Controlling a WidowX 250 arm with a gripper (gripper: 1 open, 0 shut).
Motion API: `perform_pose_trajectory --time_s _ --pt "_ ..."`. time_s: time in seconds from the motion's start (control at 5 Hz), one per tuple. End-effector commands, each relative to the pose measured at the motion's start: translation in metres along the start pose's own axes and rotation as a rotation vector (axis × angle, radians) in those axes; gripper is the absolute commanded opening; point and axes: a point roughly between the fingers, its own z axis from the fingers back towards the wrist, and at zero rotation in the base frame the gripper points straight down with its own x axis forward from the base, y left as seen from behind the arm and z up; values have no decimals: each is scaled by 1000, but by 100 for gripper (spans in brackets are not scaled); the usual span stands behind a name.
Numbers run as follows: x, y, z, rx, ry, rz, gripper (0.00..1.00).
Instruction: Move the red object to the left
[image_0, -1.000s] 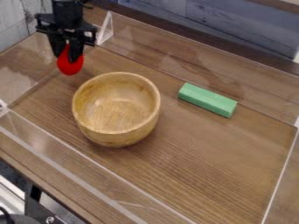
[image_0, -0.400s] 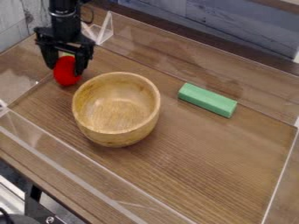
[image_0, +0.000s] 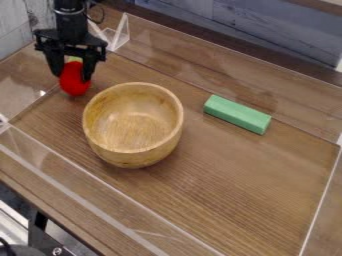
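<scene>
The red object (image_0: 76, 84), a small strawberry-like toy, rests on the wooden table at the far left, just left of the wooden bowl (image_0: 132, 123). My black gripper (image_0: 74, 68) hangs straight down over it. One fingertip stands on each side of its upper part. The fingers sit close to its sides, and I cannot tell whether they press on it. The toy's green top shows between the fingers.
A green rectangular block (image_0: 237, 113) lies to the right of the bowl. Clear plastic walls (image_0: 27, 60) fence the table's left, back and front edges, and the left wall is close to the gripper.
The gripper held the red toy just above the table, then opened wide with the toy resting on the surface. The fingers have now drawn in closer around it. The hand moved down at first, then stayed roughly in place.
</scene>
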Motion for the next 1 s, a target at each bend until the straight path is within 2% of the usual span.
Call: perform_pose_trajectory --time_s 0.0,0.2,0.4,0.8 --pt "23 -7 9 5 -71 -13 0" --pt "15 -8 4 -8 -64 -37 100" --pt "7 -11 1 -25 -57 -59 100" --pt "14 -37 14 -123 -43 -144 100"
